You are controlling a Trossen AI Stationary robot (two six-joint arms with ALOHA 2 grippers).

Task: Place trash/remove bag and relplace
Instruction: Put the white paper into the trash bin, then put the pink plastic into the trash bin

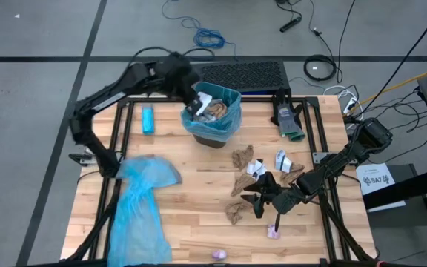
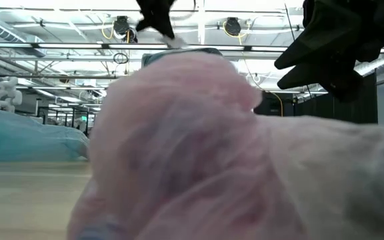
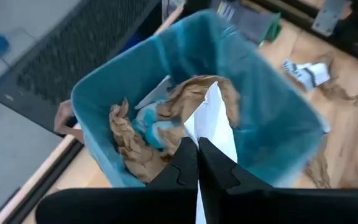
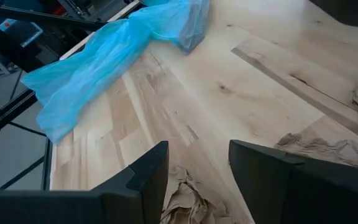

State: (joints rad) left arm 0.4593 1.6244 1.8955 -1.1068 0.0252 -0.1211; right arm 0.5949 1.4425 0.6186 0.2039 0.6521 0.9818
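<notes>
Left tool (image 3: 197, 163) is clenched on a white paper scrap (image 3: 211, 118), and I hold it right over the mouth of the bin (image 1: 212, 113), which is lined with a blue bag (image 3: 272, 106) and sits at the far middle of the bench (image 1: 191, 200). Below the scrap, brown paper wads (image 3: 129, 137) and a light-blue bit already lie inside. To do this drop well, I judge I should keep the scrap centred over the opening, clear of the rim, and let go only when it hangs fully inside, since a light sheet may cling to a finger or drift out.

My right tool (image 4: 197, 180) stands released, jaws apart, low over a brown wad (image 4: 188, 202) near the bench's front right. That wad sits just between the fingers, so a straight descent and a firm close should take it.

More trash is spread across the bench to the right of the bin: brown wads (image 1: 242, 158), white bits (image 1: 282, 160), and pink wrappers (image 1: 273, 232) at the near edge. A spare blue bag (image 1: 141, 204) lies flat on the left side, and a small blue oblong (image 1: 147, 120) rests beside the bin.
</notes>
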